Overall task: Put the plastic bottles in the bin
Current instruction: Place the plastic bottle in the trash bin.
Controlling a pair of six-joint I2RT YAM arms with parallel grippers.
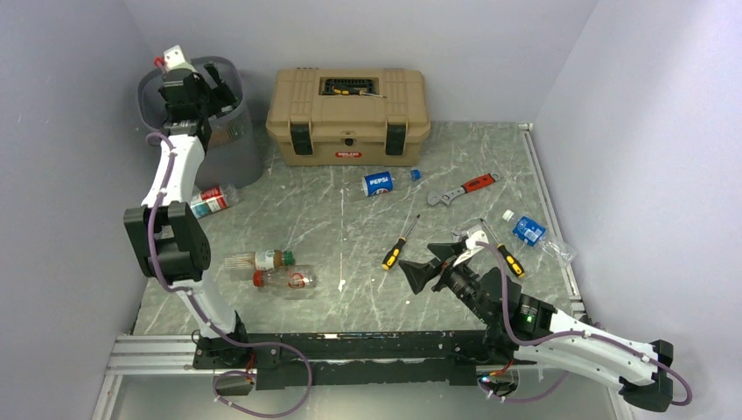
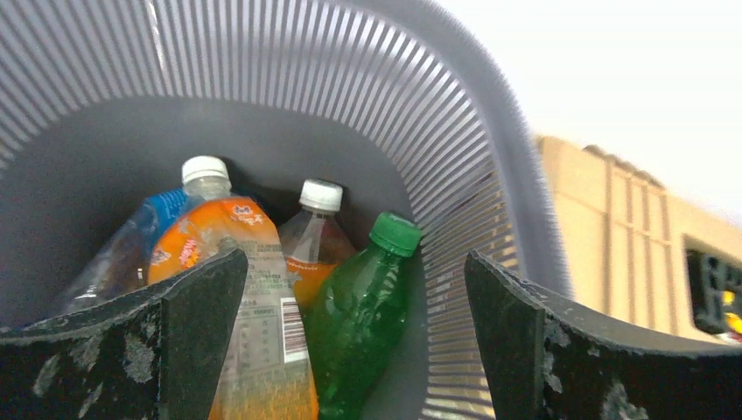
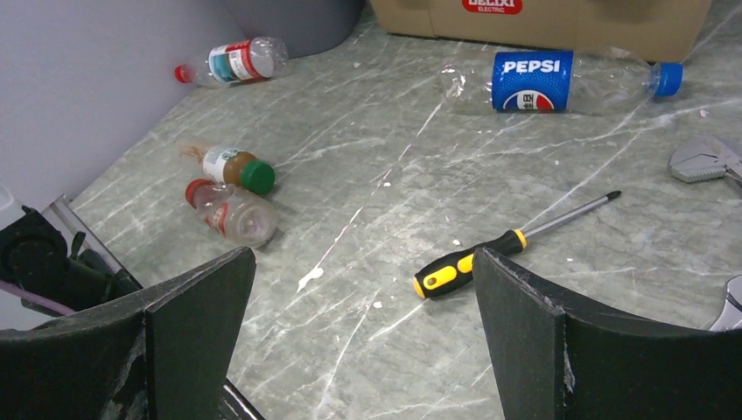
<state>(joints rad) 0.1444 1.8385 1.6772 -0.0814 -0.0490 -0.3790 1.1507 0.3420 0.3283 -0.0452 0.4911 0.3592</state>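
Inside bin [image 2: 350,87] four bottles [image 2: 359,297] visible; five loose on table [image 1: 359,302]

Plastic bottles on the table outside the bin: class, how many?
5. Red-white-labelled bottle beside the bin; green-capped bottle and clear bottle together near the left edge; Pepsi bottle before the toolbox; blue-labelled bottle at the right edge. Others may be hidden.

White "PEPSI" stands on the blue label of a clear plastic bottle [image 3: 531,80], upper right; a tan plastic toolbox [image 3: 612,22] carries a red badge [image 3: 493,5] reading "ELECTRIC".
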